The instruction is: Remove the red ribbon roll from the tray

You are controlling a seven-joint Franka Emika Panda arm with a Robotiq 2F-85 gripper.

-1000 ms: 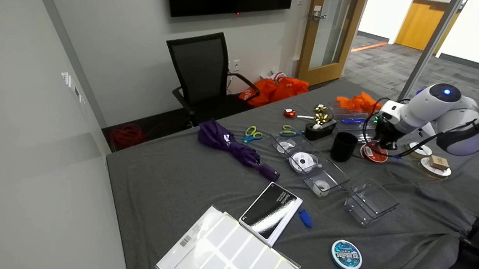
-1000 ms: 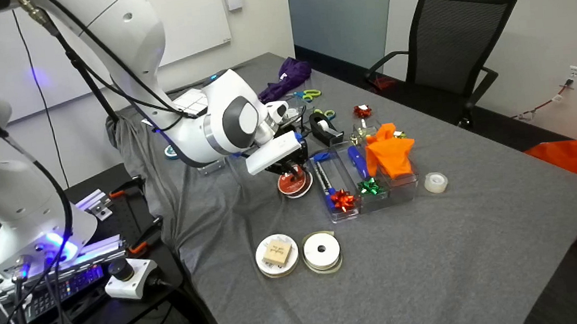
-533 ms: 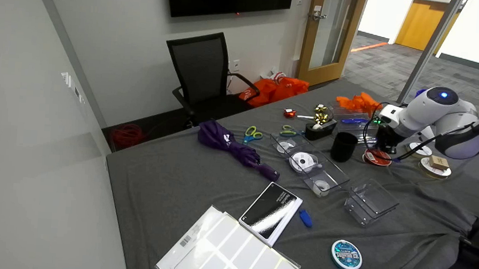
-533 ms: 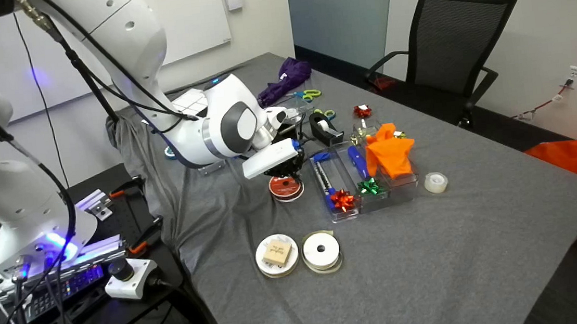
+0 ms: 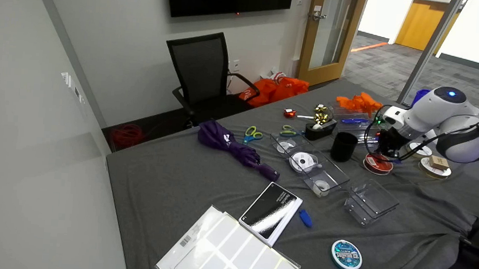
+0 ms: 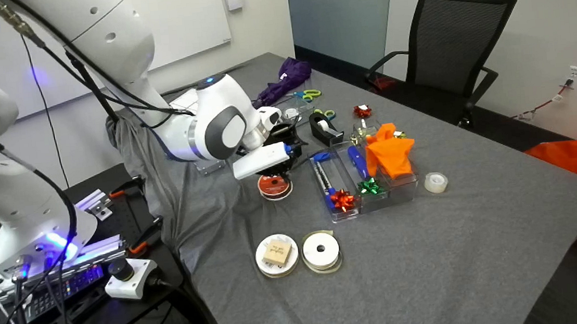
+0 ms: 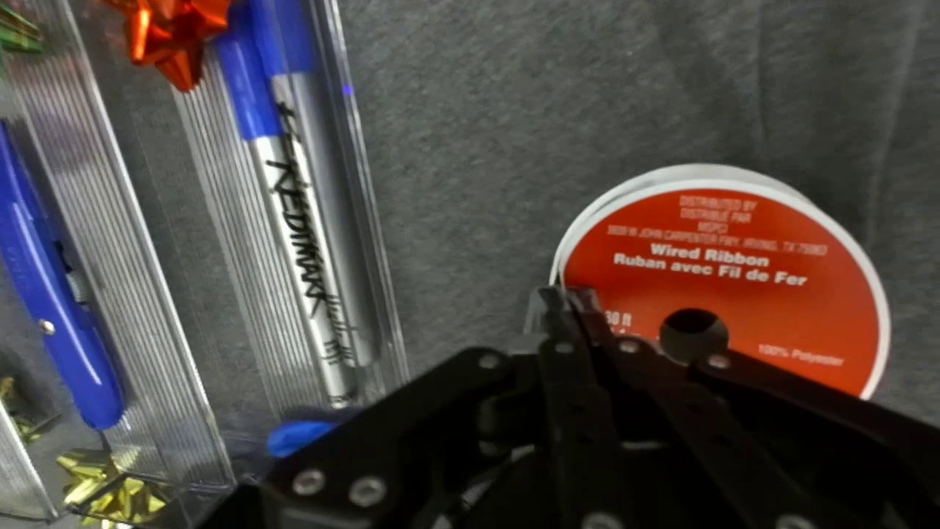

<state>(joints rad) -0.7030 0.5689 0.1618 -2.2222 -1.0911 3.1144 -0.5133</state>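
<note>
The red ribbon roll [image 7: 793,316] has a red printed label, a white rim and a dark centre hole. In both exterior views it shows below my gripper, over the grey cloth and outside the tray [image 6: 272,184] [image 5: 377,162]. My gripper [image 7: 567,292] is shut on the roll's near edge: one finger lies over the red face, the other outside the rim. The roll's lower part is hidden behind the fingers. I cannot tell whether it touches the cloth. The transparent tray [image 7: 371,198] stands beside it, holding markers and a red bow.
Two white ribbon spools [image 6: 322,253] [image 6: 262,259], one with a small box [image 6: 277,252] on it, lie on the table. A black cup [image 5: 343,147], a tape dispenser [image 6: 325,132], a tape roll [image 6: 435,182] and a transparent box [image 5: 372,201] stand around.
My gripper and the red ribbon roll have moved together away from the transparent tray, toward the robot base. The roll sat closer to the tray one second ago.
</note>
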